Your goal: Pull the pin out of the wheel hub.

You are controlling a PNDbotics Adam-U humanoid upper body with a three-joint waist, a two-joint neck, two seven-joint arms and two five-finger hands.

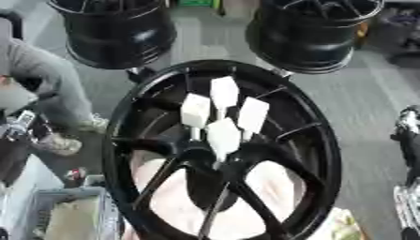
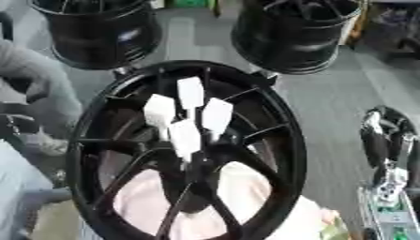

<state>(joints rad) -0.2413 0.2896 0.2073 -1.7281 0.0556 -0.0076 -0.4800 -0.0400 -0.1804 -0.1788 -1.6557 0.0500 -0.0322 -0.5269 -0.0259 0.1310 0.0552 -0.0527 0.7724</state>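
At centre of both views: black wheel hub (image 1: 226, 150), spoked, face up toward camera. Four white pins (image 1: 224, 133) stand upright, clustered round hub middle, tops flat and square. Right robot hand (image 2: 386, 140) at right edge, beside rim, apart from it, touching nothing; finger state cannot tell. Left robot hand out of view. Two more black wheels (image 1: 115, 30) beyond, raised above floor. Pink cloth (image 1: 193, 206) shows through spokes.

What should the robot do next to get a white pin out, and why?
Probably bring the right hand across to the nearest pin. Four white pins stand in the middle of the hub, and the hand sits at the right edge, touching none.
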